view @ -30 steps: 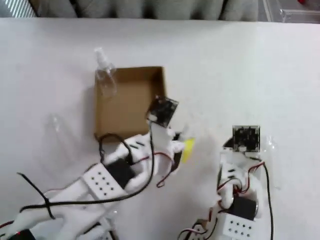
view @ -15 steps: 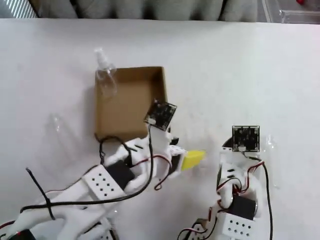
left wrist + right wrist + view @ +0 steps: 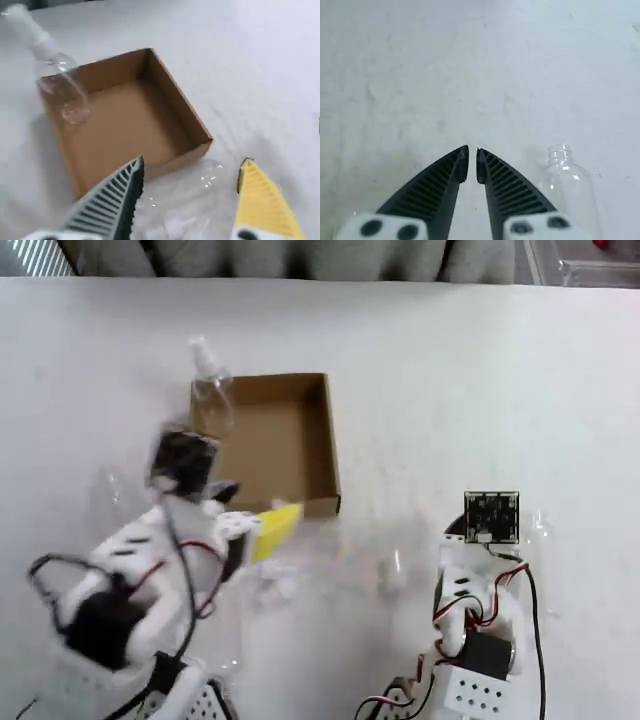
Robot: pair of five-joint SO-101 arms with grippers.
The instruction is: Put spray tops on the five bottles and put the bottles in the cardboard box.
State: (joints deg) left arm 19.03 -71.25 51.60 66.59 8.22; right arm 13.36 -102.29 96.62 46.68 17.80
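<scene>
A white table (image 3: 480, 370) seen from above holds a shallow, open cardboard box (image 3: 270, 455) with plain brown walls and a bare brown floor. A clear bottle with a white spray top (image 3: 210, 390) sits tilted at the box's far left corner. Its body crosses the rim and its sprayer points away from the box. The left arm is at the near left of the table. In its wrist view, the left gripper (image 3: 192, 162) is spread wide, one finger dark and ribbed and the other yellow, and it grips nothing. Beneath the gap between the fingers, a second clear bottle (image 3: 202, 180) lies on its side on the table, just beside the box's near wall. The right arm is at the near right of the table, well apart from the box. The right gripper (image 3: 472, 156) has two dark ribbed fingers drawn almost together, with only a thin slit between the tips. It holds nothing and points down at bare table. Just beside it an uncapped clear bottle (image 3: 567, 182) lies on its side with its threaded neck open.
</scene>
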